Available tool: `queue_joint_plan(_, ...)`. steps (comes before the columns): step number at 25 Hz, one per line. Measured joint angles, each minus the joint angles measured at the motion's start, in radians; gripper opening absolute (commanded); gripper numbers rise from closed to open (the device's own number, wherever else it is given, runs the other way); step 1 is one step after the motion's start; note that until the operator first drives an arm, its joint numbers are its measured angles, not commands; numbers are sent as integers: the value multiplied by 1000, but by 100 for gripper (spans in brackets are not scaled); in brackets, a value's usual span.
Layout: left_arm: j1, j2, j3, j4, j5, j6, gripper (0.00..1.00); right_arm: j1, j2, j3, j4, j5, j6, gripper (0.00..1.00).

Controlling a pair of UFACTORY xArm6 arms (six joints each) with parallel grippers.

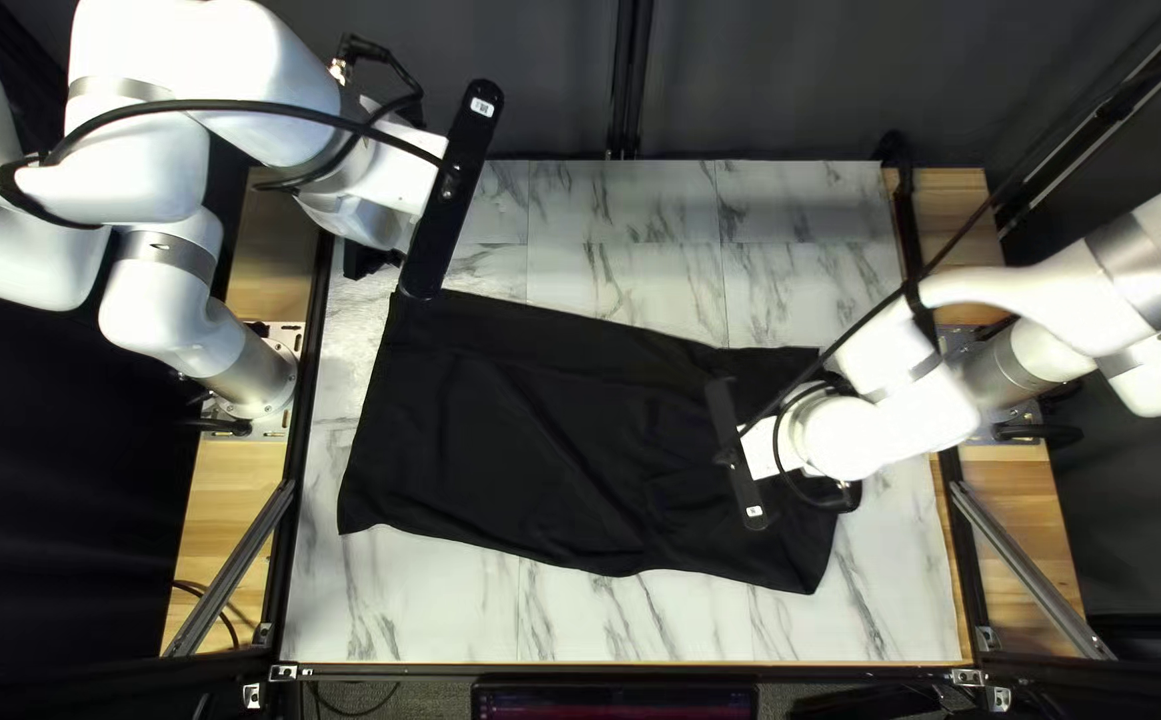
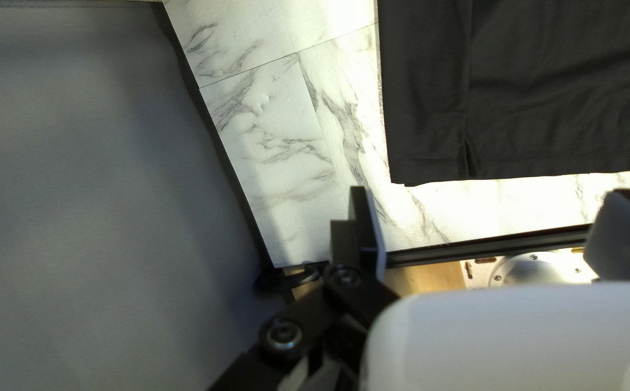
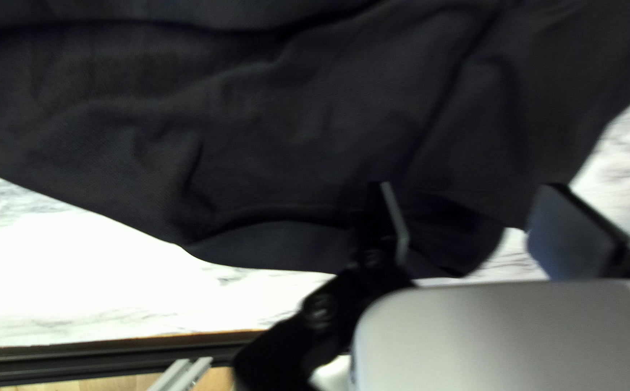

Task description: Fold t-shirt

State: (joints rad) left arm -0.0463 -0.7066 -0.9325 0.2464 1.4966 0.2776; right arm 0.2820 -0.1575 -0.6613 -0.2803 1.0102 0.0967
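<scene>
Black shirt (image 1: 514, 427) lies ahead of left pincer (image 2: 490, 192), wide open and empty, and under right pincer (image 3: 470, 187), also wide open, gripping nothing, probably put there to pinch or straighten the rumpled end for folding; left pincer's white tag (image 1: 482, 106) too small to read.

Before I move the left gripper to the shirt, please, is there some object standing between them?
Nothing visible stands in between. The left gripper, jaws apart, hangs short of the shirt, which lies ahead of it on the table. The right gripper is over the shirt's other end, away from this path.
</scene>
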Motion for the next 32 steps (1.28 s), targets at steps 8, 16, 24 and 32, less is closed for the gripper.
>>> queue_joint_plan(8,0,0,0,0,0,0,100,-196,-19,79,-98,-312,-144,100)
queue_joint_plan(16,0,0,0,0,0,0,100,-235,180,32,-284,-508,-4,100)
queue_joint_plan(24,0,0,0,0,0,0,100,-285,257,-18,-356,-526,0,100)
queue_joint_plan(32,0,0,0,0,0,0,100,-280,217,2,-398,-483,42,100)
